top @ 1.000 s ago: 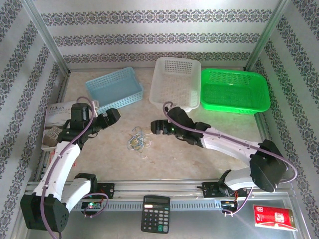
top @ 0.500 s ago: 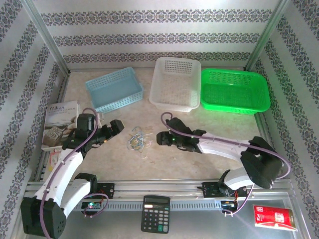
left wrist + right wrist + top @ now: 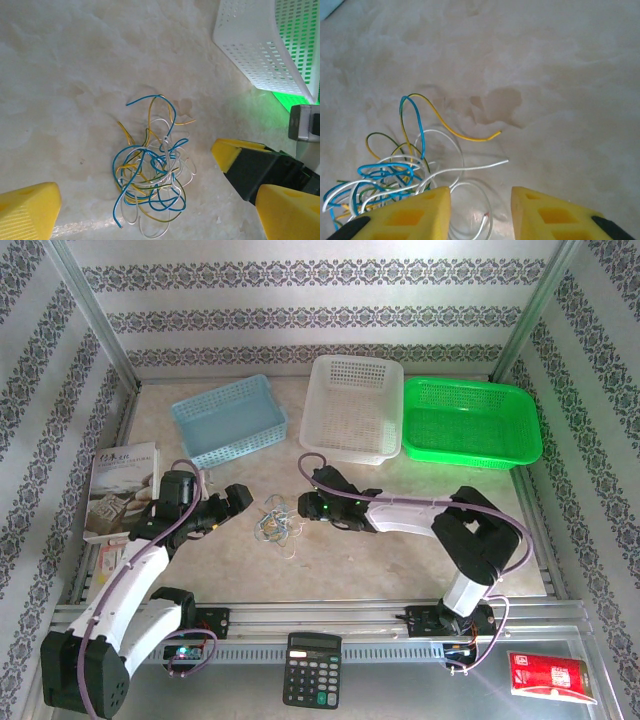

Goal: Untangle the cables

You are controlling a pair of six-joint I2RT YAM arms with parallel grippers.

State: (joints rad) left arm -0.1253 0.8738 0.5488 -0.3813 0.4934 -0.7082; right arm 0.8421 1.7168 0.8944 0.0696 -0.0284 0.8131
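Blue, yellow and white cables [image 3: 149, 176] lie knotted in one small heap on the table [image 3: 400, 560], between our two arms. Our left gripper [image 3: 238, 498] hovers just beside the heap with its fingers spread wide. Our right gripper [image 3: 480, 212] has its fingers parted over a white loop at the heap's edge. We judge it best to pinch one loose strand on each side, then draw them apart slowly and low.
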